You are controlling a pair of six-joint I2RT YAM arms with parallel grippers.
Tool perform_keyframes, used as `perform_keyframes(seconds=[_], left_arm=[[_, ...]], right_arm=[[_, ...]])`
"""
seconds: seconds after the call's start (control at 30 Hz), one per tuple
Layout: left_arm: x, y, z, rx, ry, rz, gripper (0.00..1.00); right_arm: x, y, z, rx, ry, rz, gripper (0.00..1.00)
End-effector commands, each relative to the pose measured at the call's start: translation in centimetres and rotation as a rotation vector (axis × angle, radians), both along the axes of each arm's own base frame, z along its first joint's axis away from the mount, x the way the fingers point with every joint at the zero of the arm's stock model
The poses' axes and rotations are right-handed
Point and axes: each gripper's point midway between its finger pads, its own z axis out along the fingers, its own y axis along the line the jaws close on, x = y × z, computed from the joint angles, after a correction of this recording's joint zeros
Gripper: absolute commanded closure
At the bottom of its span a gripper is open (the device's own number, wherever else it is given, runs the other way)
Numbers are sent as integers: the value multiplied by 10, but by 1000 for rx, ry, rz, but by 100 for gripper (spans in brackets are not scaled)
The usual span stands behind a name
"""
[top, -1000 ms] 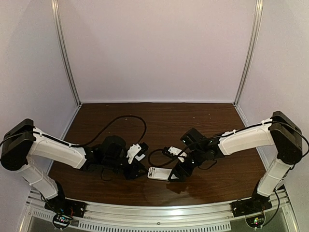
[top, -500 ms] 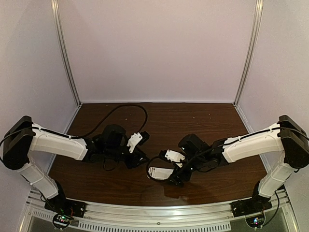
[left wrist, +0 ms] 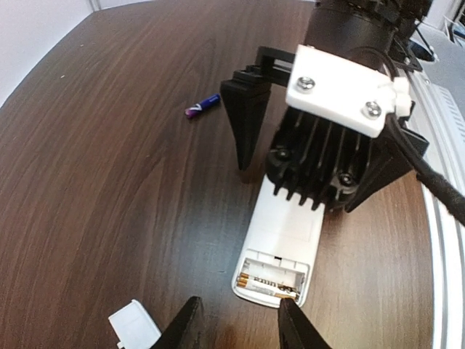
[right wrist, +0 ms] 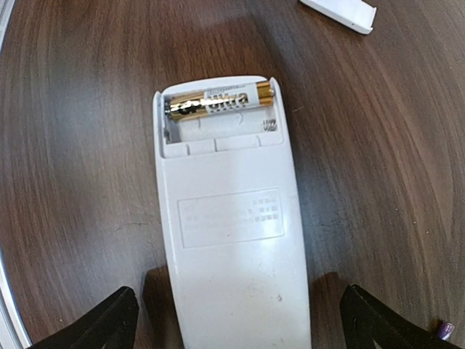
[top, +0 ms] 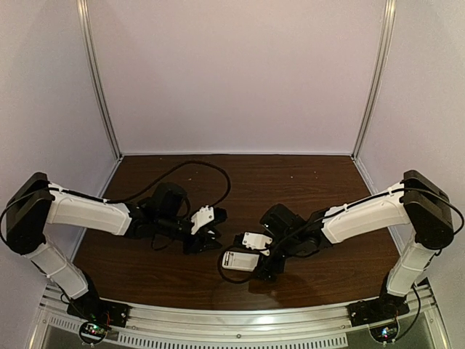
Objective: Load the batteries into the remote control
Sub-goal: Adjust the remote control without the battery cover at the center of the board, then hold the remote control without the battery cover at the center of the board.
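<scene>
Top external view: right arm (top: 360, 212) reaches low over the table (top: 145, 276), with the right end effector (right wrist: 240, 320) spread wide and straddling the remote control (right wrist: 229, 233), clear of its sides. Now the left end effector (left wrist: 236, 323) hovers at the remote's open end, jaws partly apart, empty. One gold battery (right wrist: 218, 104) sits in the remote's compartment; the blue-purple battery (left wrist: 202, 107) lies apart, off the remote's side.

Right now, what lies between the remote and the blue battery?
One finger of the right tool stands there; the right wrist view shows it.

Left arm (top: 83, 214) and right arm (top: 360, 216) were cased white, jointed black; a plate (left wrist: 341, 91) was fastened by two screws (left wrist: 306, 84).
</scene>
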Motion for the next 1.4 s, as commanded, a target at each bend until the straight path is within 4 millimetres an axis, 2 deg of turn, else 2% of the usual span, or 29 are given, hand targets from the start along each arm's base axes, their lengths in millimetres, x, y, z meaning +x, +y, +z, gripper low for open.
perform_keyframes(seconds=[0.0, 0.33, 0.8, 1.37], left_arm=[[-5, -12, -4, 18, -79, -177, 64], [-4, -17, -37, 111, -59, -271, 85], [6, -27, -49, 132, -49, -275, 80], [5, -29, -62, 153, 15, -301, 85]], right_arm=[[-7, 6, -8, -8, 21, 58, 3], [-11, 7, -14, -19, 41, 85, 20], [-14, 4, -20, -33, 47, 95, 41], [-13, 4, -20, -37, 45, 98, 52]])
